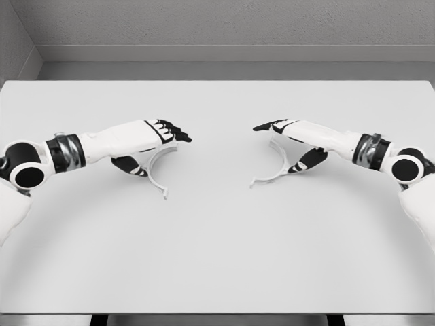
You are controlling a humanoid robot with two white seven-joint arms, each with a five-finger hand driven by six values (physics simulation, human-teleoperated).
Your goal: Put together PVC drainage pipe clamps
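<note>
Two white half-ring PVC clamp pieces are on the white table (pixel 217 244), one under each hand. The left clamp half (pixel 155 178) curves from under the fingers of my left hand (pixel 158 153) down to a small flange near the table. My left thumb (pixel 130 165) presses its outer side while the fingers reach over its upper end. The right clamp half (pixel 276 174) mirrors it, caught between the thumb (pixel 307 159) and outstretched fingers of my right hand (pixel 277 148). The open sides of both halves face each other across a wide gap.
The table's far edge stands a little way from a grey wall (pixel 217 27). Its front edge runs along the bottom of the view. Both forearms lie low over the table at left and right.
</note>
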